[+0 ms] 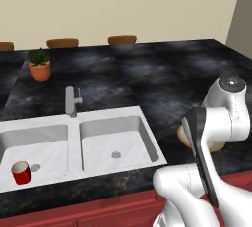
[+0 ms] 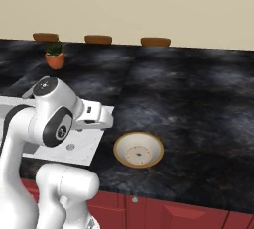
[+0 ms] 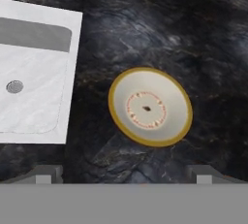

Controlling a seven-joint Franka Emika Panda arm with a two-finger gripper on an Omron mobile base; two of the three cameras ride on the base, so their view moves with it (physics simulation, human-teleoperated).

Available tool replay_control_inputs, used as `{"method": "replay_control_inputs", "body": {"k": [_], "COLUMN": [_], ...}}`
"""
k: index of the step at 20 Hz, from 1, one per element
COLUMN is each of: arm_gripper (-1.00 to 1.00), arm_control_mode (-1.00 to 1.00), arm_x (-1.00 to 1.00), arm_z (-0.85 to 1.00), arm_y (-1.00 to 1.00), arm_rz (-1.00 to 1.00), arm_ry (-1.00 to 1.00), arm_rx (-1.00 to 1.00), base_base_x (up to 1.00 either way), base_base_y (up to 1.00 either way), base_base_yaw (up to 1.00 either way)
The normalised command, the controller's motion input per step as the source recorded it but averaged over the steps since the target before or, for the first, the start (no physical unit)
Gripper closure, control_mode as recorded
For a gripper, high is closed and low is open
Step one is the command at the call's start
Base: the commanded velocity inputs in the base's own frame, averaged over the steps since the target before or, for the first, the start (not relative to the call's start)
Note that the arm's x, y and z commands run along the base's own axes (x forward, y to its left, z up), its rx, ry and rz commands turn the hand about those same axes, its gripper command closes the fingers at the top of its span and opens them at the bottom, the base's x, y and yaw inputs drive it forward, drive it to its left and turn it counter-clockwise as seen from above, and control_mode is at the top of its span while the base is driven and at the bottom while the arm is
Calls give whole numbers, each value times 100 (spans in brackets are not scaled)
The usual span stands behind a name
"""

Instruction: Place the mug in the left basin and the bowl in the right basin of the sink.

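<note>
The red mug (image 1: 21,172) stands upright in the front left corner of the left basin (image 1: 47,145) of the white sink (image 1: 148,135). The right basin (image 1: 106,140) holds nothing but its drain. The golden-rimmed bowl (image 2: 138,149) sits on the black counter just right of the sink; in the left base view my arm hides most of the bowl (image 1: 182,135). In the hand view my gripper (image 3: 125,174) is open wide above the counter, the bowl (image 3: 150,106) lies just ahead between its fingertips, and the right basin (image 3: 29,89) is to the left. Nothing is held.
A grey faucet (image 1: 72,100) rises behind the divider between the basins. An orange plant pot (image 1: 40,69) stands at the back left. Brown chair backs show beyond the far edge of the counter (image 2: 198,99). Red cabinet fronts (image 2: 163,210) run below.
</note>
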Motion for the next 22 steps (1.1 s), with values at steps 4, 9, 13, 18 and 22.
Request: {"method": "replay_control_inputs", "body": {"k": [4,9,13,18,22], "arm_gripper": [-100,-100,-100,-100,-100], "arm_control_mode": [-100,-100,-100,-100,-100], "arm_x": [21,12,9,5,1], "arm_z": [-5,-5,-18,-22,-23], "arm_y": [0,0,0,0,0], "arm_rz": [0,0,0,0,0], "arm_ry": [0,0,0,0,0], "arm_rx": [0,0,0,0,0], "base_base_x": [0,0,0,0,0], "base_base_y": [0,0,0,0,0], "base_base_yaw": [0,0,0,0,0]}}
